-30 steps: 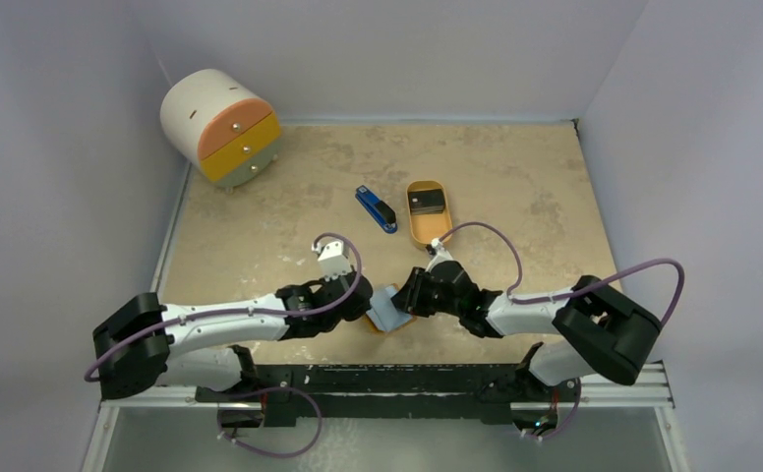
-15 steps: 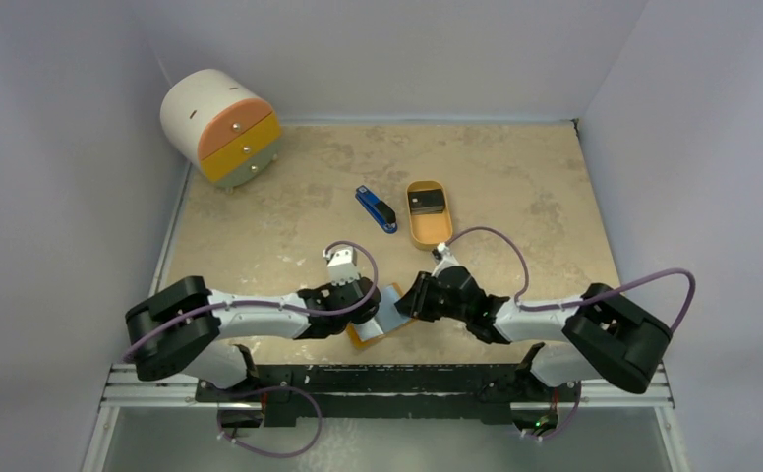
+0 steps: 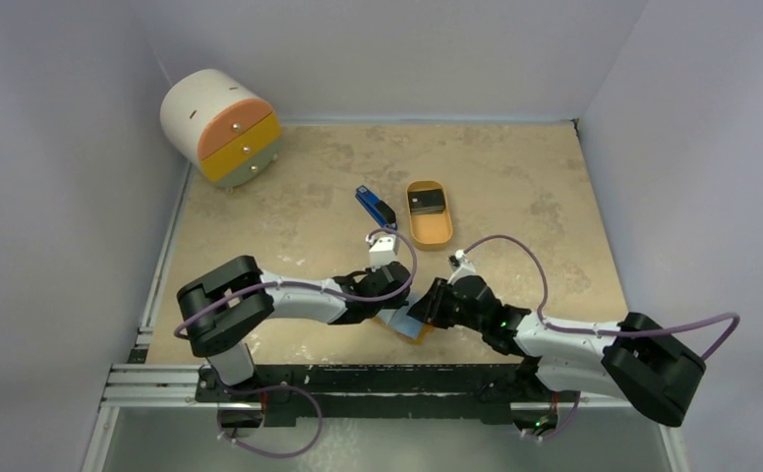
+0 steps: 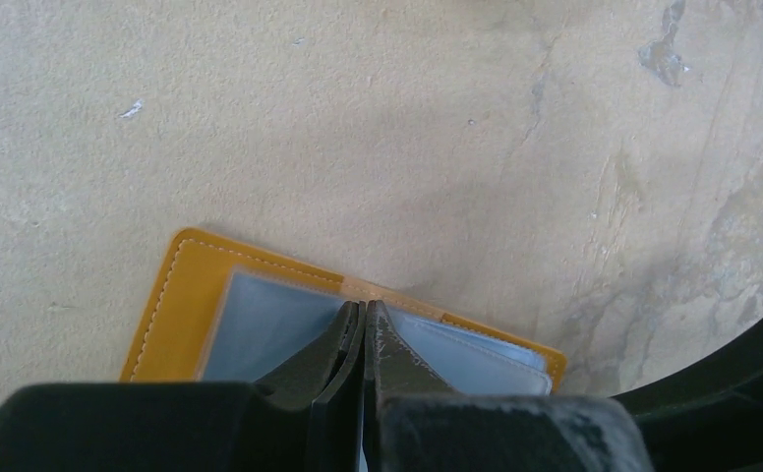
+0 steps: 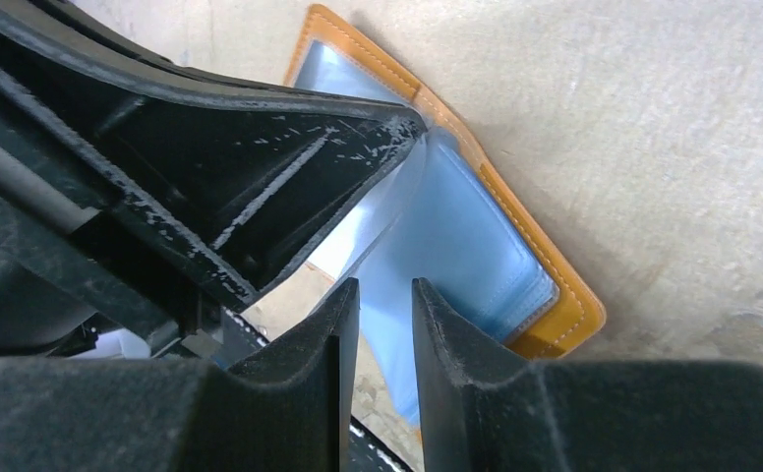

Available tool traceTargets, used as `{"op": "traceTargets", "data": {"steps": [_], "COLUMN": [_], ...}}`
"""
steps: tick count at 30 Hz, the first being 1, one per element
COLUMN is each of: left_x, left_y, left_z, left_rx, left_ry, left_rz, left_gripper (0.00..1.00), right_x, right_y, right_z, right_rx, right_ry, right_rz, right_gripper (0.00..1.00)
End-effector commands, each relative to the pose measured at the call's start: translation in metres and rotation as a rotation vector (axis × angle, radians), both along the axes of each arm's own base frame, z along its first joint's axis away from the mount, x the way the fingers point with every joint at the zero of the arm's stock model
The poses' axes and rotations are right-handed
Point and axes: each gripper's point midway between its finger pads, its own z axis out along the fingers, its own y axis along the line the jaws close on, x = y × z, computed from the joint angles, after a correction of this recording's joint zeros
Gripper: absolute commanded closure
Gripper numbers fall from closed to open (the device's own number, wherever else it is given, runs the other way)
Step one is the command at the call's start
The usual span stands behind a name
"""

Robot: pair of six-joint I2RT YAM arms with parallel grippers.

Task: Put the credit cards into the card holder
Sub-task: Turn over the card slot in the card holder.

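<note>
The orange card holder (image 3: 412, 329) lies open on the table near the front edge, its blue clear sleeves facing up. It also shows in the left wrist view (image 4: 183, 295) and the right wrist view (image 5: 559, 300). My left gripper (image 3: 395, 307) (image 4: 365, 313) is shut, with its tips at the holder's spine and a sliver of sleeve between them. My right gripper (image 3: 425, 313) (image 5: 385, 290) is open a narrow gap, just over a lifted sleeve, tip to tip with the left fingers (image 5: 289, 177). A dark credit card (image 3: 427, 204) lies in the oval orange tray (image 3: 435, 233), far from both grippers.
A blue-and-black stapler-like bar (image 3: 376, 208) lies left of the tray. A round white drawer unit (image 3: 220, 126) with orange and yellow drawers stands at the back left. White walls close in the table on three sides.
Both grippers and the card holder have shifted right along the front of the table. The left arm has stretched further right and the right arm has drawn back. The holder has turned well clockwise.
</note>
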Motion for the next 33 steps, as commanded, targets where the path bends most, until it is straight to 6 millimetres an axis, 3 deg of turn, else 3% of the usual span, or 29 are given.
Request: {"op": "traceTargets", "data": {"steps": [1,4,11,14,22,28,33], "left_x": [0.004,0.003,-0.003,-0.004,-0.011,-0.013,-0.013], "left_y": [-0.008,0.011,0.043,0.044,0.053,0.055,0.054], "left_z": [0.011,0.015,0.044,0.058,0.068,0.073,0.088], "left_rx": [-0.011,-0.003,-0.046,-0.082,-0.079,-0.099,-0.141], "left_ry": [-0.016,-0.027,-0.07,-0.085,-0.081,-0.084,-0.097], "left_rz": [-0.015,0.036,0.097,0.093,0.078,0.078,0.075], "left_gripper": [1.0,1.0,1.0,1.0,1.0,1.0,1.0], "right_x": [-0.004,-0.003,0.004,0.01,0.026,0.029,0.031], "right_y": [-0.011,-0.009,-0.001,0.003,0.019,0.026,0.029], "right_z": [-0.011,-0.012,-0.01,-0.007,0.008,-0.001,-0.01], "right_rx": [-0.035,-0.03,-0.031,-0.034,-0.014,-0.037,-0.074], "right_ry": [0.046,0.062,0.054,0.037,-0.02,-0.005,0.01], "right_rz": [-0.047,-0.058,-0.053,-0.054,-0.046,-0.025,-0.006], "right_gripper": [0.71,0.72,0.69,0.68,0.69,0.73,0.74]}}
